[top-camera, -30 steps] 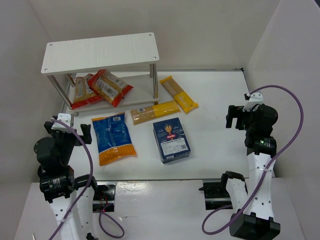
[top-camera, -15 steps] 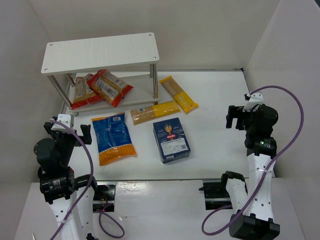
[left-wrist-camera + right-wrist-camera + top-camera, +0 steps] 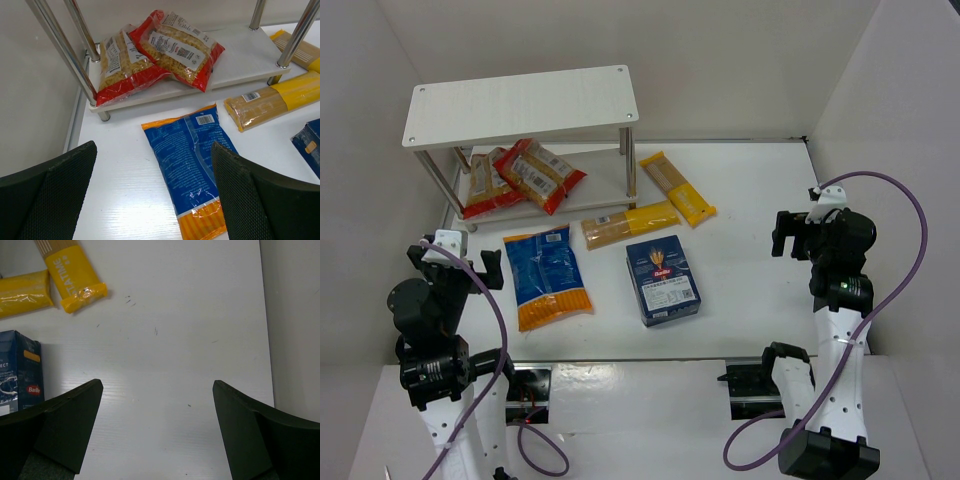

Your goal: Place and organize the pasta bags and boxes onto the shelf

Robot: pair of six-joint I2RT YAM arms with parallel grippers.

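Observation:
The white shelf (image 3: 520, 103) stands at the back left. Two clear red-edged bags (image 3: 525, 177) lie on its lower board, also in the left wrist view (image 3: 165, 50). A blue-and-orange bag (image 3: 549, 276) lies flat on the table in front of the shelf, also in the left wrist view (image 3: 190, 167). Two yellow spaghetti bags (image 3: 677, 187) (image 3: 628, 224) and the dark blue pasta box (image 3: 662, 279) lie to its right. My left gripper (image 3: 455, 262) is open and empty, left of the blue bag. My right gripper (image 3: 798, 233) is open and empty over bare table at the right.
White walls close in the table at left, back and right. The shelf's silver legs (image 3: 65, 52) stand close ahead of my left gripper. The box's corner (image 3: 20, 370) and a spaghetti bag's end (image 3: 75, 277) show in the right wrist view.
My left arm has not moved. The right arm and all the packs have not moved.

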